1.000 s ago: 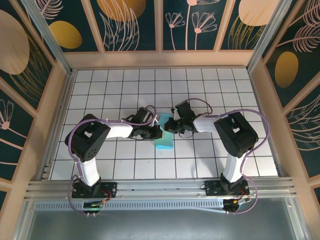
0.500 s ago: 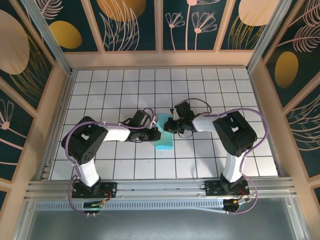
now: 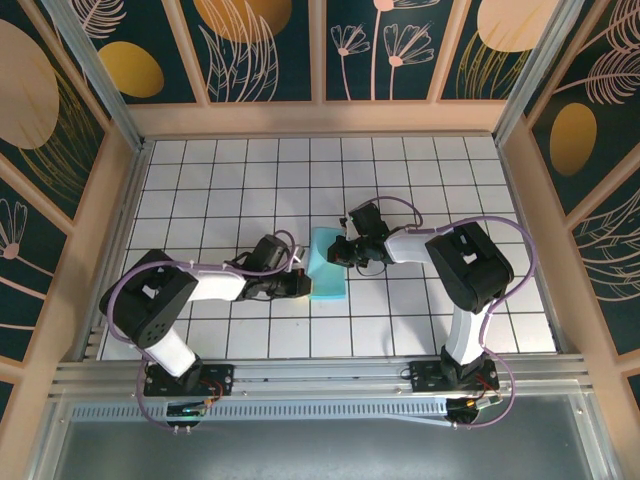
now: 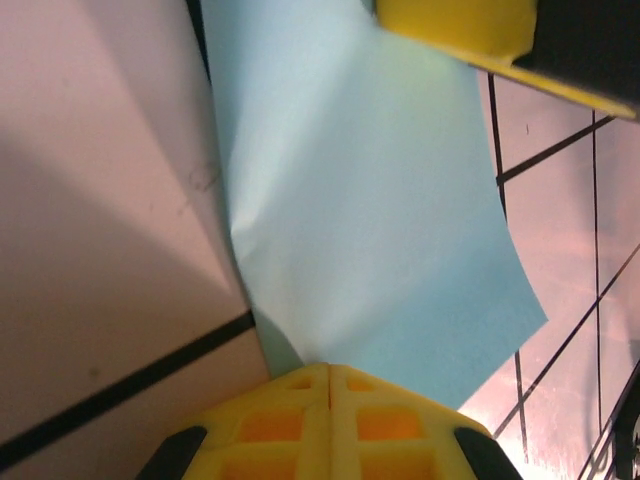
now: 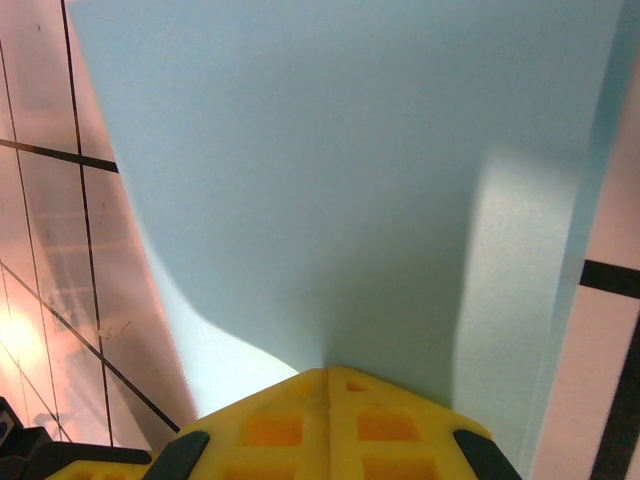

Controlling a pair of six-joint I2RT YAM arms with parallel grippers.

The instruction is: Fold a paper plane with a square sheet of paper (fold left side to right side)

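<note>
Teal paper (image 3: 328, 275) lies at the centre of the table (image 3: 200, 180). Left gripper (image 3: 306, 287) is pressing along its left edge, seemingly to crease the fold; right gripper (image 3: 339, 250) presses on the sheet near its middle, likely anchoring it.

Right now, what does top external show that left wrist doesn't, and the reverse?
Top external: both arms, the gridded table, and the square sheet of paper as a narrow teal rectangle between the left gripper and right gripper. Left wrist: left gripper shut with its tips at the sheet's edge, a soft bend in the paper, a yellow finger of the right gripper at the far edge. Shared: teal sheet on white tiles.
</note>
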